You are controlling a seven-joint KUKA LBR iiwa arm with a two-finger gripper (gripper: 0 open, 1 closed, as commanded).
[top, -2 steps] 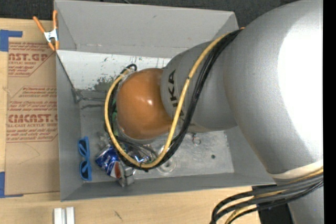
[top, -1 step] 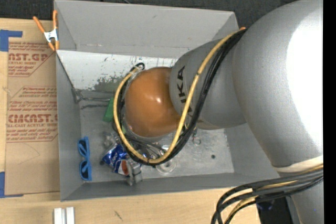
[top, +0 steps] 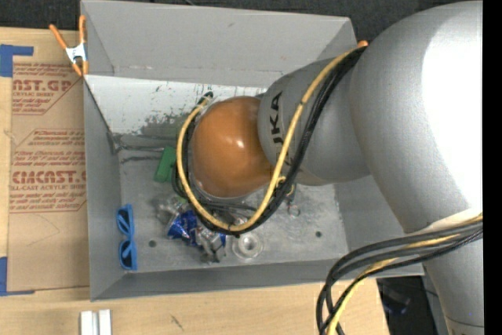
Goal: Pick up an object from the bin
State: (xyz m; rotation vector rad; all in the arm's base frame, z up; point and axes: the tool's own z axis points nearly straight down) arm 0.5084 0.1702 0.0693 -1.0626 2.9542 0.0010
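Observation:
My gripper (top: 210, 241) reaches down near the bin's front wall, just left of the middle, and its lower end sits among small things. A crumpled blue foil wrapper (top: 180, 224) lies against its left side. A clear round plastic piece (top: 249, 245) rests on the floor just to its right. A green block (top: 166, 165) lies further back on the left. Most of the gripper is hidden from above.
Blue toy glasses (top: 125, 235) lie along the bin's left wall near the front corner. The arm with its orange cover and looped cables hangs over the middle of the bin and hides the floor under it.

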